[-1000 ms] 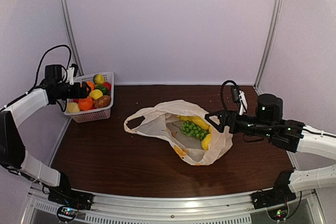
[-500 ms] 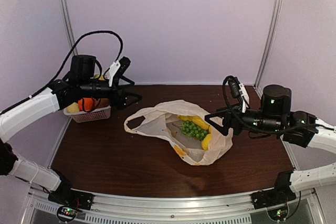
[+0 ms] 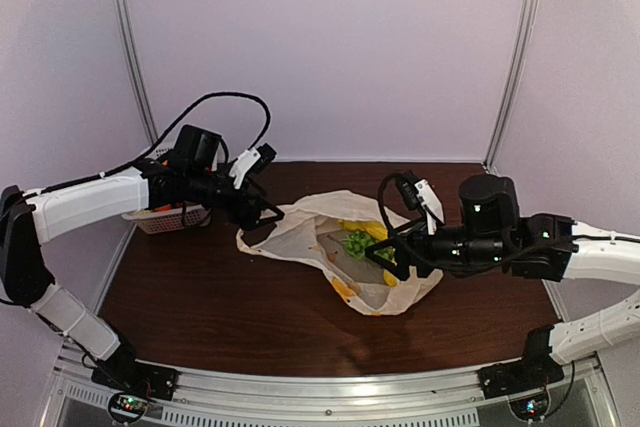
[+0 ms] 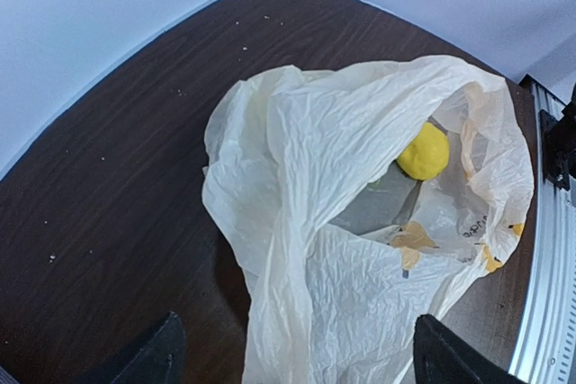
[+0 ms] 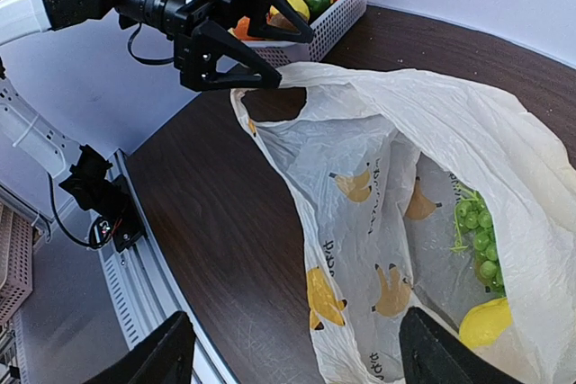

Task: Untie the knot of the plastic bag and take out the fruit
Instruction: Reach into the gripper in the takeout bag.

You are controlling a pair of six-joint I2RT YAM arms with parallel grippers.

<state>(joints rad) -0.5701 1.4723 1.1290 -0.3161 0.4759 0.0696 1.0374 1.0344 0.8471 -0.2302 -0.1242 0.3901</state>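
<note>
- You're looking at the left arm (image 3: 90, 202) wearing white shell segments, with black joints breaking them up.
- A thin black cable (image 3: 235, 96) is looping off its wrist housing.
- The left gripper (image 5: 292, 60) is showing black, angular fingers (image 5: 229, 65) and a white bracket.
- The right arm (image 3: 600, 262) is wearing matching white shells, with green lights glowing on its black wrist.
- The right gripper (image 3: 385, 244) is showing black too.
- Black bases (image 3: 135, 377) are sitting on a silver rail (image 3: 330, 402).

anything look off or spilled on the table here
Nothing spilled or damaged. The plastic bag lies crumpled but open on the table, green grapes and a yellow fruit inside it. Only a few pale specks dot the wood.
</note>
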